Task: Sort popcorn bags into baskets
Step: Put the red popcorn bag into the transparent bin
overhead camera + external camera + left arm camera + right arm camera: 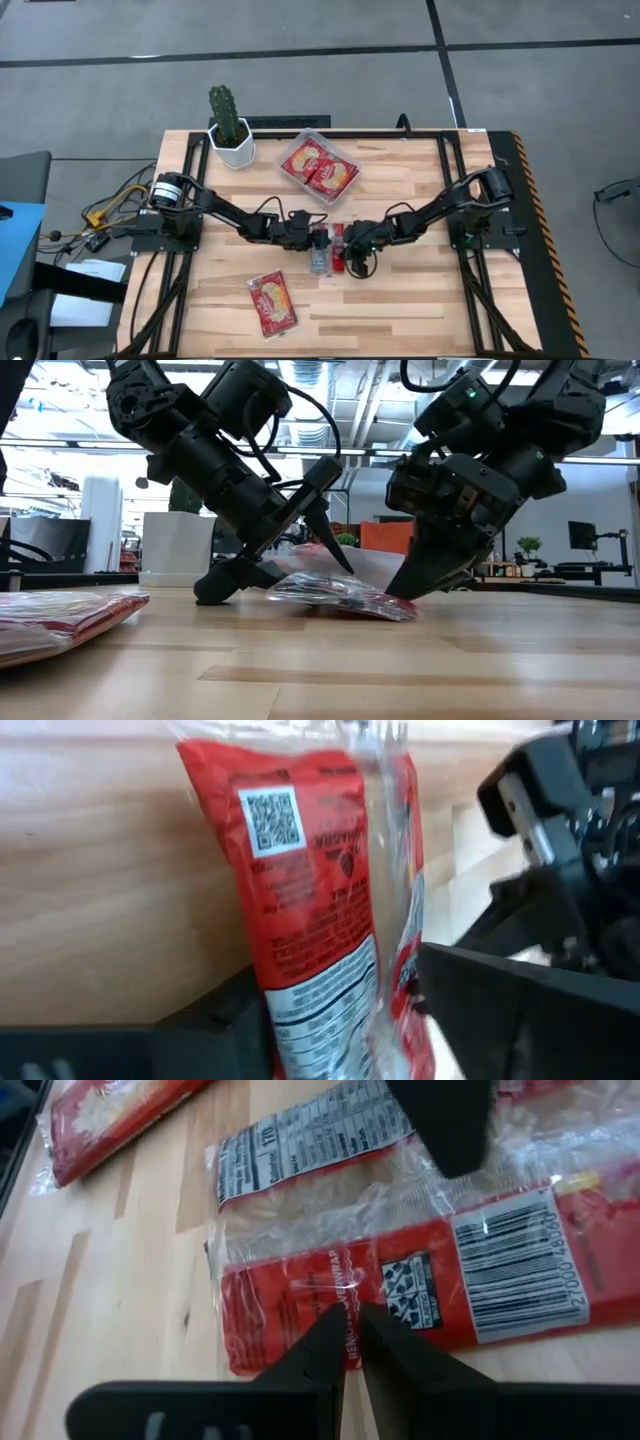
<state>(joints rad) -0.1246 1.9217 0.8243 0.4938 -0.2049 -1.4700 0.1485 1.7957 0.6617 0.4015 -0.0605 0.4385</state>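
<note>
One popcorn bag lies face down at the table's middle, red with clear ends; its back shows a barcode and a nutrition label (300, 1140). My right gripper (351, 1330) comes down on the barcode bag, fingers together. My left gripper (285, 550) is open, one finger (225, 585) low at the table and one raised (325, 510), with the same bag (320, 900) running between them. Two more bags lie in the clear tray (318, 167) at the back. Another bag (271, 303) lies flat near the front left. My right gripper has its two fingertips (325, 1342) together on the barcode bag's red face near one short end (300, 1315), a sliver of wrapper showing between them. The fingers slant down from the table's right side. The bag lies on the table. My left gripper's open fingers stand on either side of the bag's length (300, 980); whether they touch it I cannot tell.
A white pot with a cactus (230, 130) stands at the far left, beside the tray. A dark frame runs around the wooden table (420, 300). Both arms meet closely at the middle (335, 250). Bare wood shows at the front right.
</note>
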